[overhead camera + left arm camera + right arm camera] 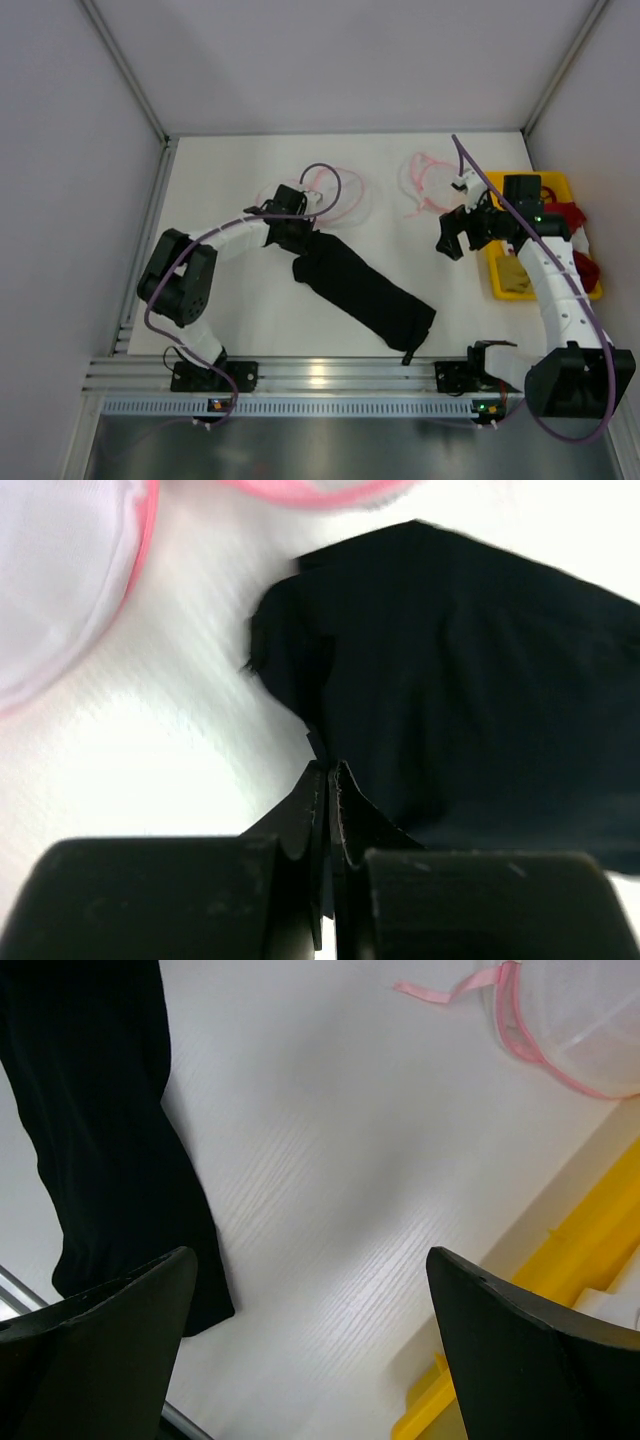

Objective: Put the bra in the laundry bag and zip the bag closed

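Note:
The black bra [365,290] lies stretched slantwise across the middle of the table. Its upper left end is at my left gripper [293,232]. In the left wrist view the gripper [328,772] is shut, and its tips pinch the bra's near edge [470,680]. A round white mesh laundry bag with pink trim [325,195] lies just beyond that gripper and shows at the upper left of the left wrist view [60,580]. My right gripper [462,238] hangs open and empty above bare table [310,1310]. The bra's other end [90,1110] is to its left.
A second pink-trimmed mesh bag [430,180] lies at the back right, also in the right wrist view [580,1020]. A yellow tray [500,280] with red garments [572,212] stands at the right edge. White walls enclose the table.

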`<action>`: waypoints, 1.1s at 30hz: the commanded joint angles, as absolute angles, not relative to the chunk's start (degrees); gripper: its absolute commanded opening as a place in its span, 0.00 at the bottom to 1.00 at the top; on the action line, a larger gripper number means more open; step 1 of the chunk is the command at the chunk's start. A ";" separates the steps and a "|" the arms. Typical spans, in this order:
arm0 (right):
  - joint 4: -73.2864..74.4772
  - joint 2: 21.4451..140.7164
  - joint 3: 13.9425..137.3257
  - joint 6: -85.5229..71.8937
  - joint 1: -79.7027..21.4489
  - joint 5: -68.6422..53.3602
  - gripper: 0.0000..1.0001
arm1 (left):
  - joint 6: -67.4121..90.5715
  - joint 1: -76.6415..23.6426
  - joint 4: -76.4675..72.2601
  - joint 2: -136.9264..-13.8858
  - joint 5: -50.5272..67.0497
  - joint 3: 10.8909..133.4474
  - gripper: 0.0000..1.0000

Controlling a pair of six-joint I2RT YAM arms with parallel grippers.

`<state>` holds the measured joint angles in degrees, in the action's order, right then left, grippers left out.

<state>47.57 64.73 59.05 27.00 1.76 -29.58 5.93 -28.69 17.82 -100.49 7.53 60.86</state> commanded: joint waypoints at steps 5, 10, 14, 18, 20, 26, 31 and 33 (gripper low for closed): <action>47.81 62.67 61.61 27.42 2.64 -31.11 0.99 | 5.80 -15.84 28.38 -79.90 26.17 61.52 0.00; 48.78 61.88 62.75 27.42 2.64 -31.03 0.99 | 4.83 -4.50 35.15 -72.53 38.12 64.77 0.00; 49.57 61.70 64.15 27.68 2.64 -30.76 1.00 | 3.79 5.16 40.77 -68.21 37.02 67.75 0.00; 50.27 61.35 64.95 27.95 2.64 -30.85 0.99 | 2.55 10.53 49.28 -65.31 27.26 72.76 0.00; 50.54 61.17 65.21 27.95 2.64 -30.76 0.99 | 0.53 15.28 51.23 -63.64 26.19 76.00 0.00; 51.06 61.35 66.35 28.56 2.64 -31.29 0.99 | -7.20 26.36 56.07 -62.58 23.20 84.62 0.00; 51.24 61.70 67.24 28.83 2.64 -31.99 0.99 | -8.70 31.81 56.78 -64.95 22.50 92.71 0.00; 51.24 61.44 66.97 29.09 2.64 -32.17 0.99 | -9.05 32.25 57.21 -66.70 21.89 97.44 0.00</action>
<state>50.89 62.30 64.64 28.08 1.91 -30.55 -6.72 31.07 56.14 -64.88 22.92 90.94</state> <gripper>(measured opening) 0.993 0.023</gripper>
